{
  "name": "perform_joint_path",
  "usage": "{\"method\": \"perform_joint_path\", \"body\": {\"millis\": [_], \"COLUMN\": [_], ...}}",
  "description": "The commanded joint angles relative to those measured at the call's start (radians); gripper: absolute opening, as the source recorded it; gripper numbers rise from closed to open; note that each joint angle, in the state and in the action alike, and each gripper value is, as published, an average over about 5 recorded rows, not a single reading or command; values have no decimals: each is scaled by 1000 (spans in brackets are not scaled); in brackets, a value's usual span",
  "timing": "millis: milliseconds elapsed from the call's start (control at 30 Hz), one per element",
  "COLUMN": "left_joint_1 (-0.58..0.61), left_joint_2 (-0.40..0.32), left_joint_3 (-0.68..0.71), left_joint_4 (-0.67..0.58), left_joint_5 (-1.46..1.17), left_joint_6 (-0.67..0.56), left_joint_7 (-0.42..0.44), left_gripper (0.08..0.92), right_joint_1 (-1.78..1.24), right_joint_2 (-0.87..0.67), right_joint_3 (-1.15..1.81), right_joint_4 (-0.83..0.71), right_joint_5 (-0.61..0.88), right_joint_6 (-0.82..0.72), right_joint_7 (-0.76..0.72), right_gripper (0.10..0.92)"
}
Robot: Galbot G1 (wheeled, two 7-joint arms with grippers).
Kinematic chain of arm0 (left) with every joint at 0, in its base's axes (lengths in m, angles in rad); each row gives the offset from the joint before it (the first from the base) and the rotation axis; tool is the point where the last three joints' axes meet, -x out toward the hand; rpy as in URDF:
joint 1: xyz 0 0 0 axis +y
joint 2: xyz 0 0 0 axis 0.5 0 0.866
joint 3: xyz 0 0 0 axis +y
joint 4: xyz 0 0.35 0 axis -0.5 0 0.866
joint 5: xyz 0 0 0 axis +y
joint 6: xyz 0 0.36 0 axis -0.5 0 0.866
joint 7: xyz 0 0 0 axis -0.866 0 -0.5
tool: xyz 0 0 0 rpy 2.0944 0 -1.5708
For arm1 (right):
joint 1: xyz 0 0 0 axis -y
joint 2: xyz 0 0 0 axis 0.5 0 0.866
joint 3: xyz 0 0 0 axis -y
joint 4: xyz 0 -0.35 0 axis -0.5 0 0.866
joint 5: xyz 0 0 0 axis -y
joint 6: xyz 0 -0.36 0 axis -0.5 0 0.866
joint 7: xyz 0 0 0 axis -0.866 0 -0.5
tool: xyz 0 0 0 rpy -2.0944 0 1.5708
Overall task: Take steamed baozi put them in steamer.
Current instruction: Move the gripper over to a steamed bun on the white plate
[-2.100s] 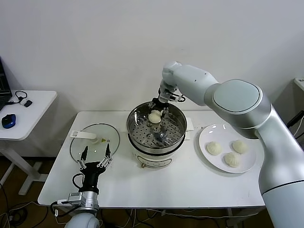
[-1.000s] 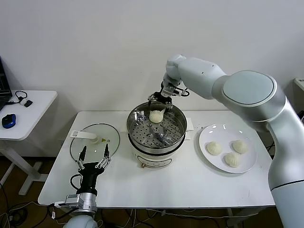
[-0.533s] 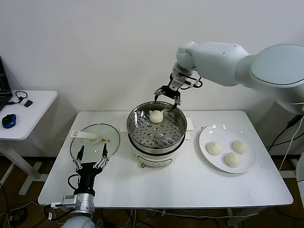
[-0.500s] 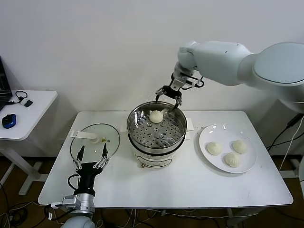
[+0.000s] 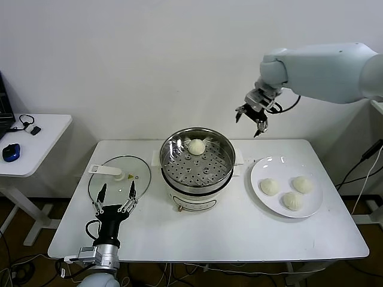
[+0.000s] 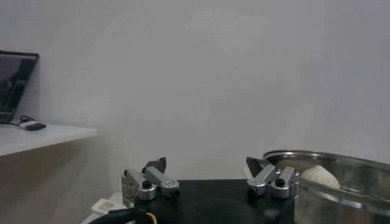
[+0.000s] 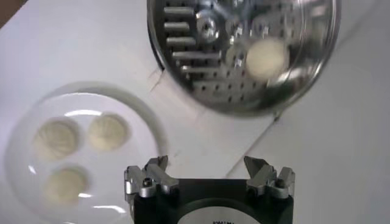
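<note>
The white counter (image 5: 239,230) has bare surface along its front edge and between the steamer (image 5: 196,161) and the plate (image 5: 286,185). The steamer stands mid-counter toward the back, its steel rim just short of the plate's left edge and of the glass lid (image 5: 118,177) lying flat on its other side. The plate reaches near the counter's right edge; the lid sits near the left one. A second small table (image 5: 36,140) stands apart beyond the left edge.

The right gripper (image 5: 252,119) hangs in open air above the gap between steamer and plate, well clear of both, its fingers spread wide and holding nothing. From its wrist camera the same gripper (image 7: 209,173) shows both jaws apart with only counter, plate (image 7: 149,125) and steamer (image 7: 244,55) below.

The left gripper (image 5: 115,198) is held well above the counter at the front left, over the lid's near rim, fingers splayed open and empty; its wrist view shows the gripper (image 6: 210,178) with jaws apart beside the steamer wall (image 6: 341,189).

There are four steamed baozi: one baozi (image 5: 196,146) lies on the perforated floor at the back of the steamer, also seen at (image 7: 266,56) and over the rim at (image 6: 320,176). Three baozi (image 5: 269,186) rest on the plate, grouped close together, the others at (image 5: 302,185) and (image 5: 292,200).
</note>
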Motion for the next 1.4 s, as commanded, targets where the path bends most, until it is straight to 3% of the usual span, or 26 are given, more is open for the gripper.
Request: {"method": "perform_joint_path", "body": {"millis": [33,600,1400], "left_joint_1": [-1,14,35], "left_joint_2": [0,-11,-14], "left_joint_3": [-1,-4,-27], "left_joint_4": [4,16,15], "left_joint_5": [1,33,41], "left_joint_6": [0,4,-6], "left_joint_7": [1,3,4], "left_gripper": [823,823,823], "right_joint_1": [20,-253,-634], "right_joint_2": [-147,-354,-259], "right_joint_3": [-23,159,468], "right_joint_4": [120,70,-193], "right_joint_5": [120,-47,-139], "right_joint_6": [-399,-371,-291], "right_joint_7": [-22,-73,18], "right_gripper": [823,823,823]}}
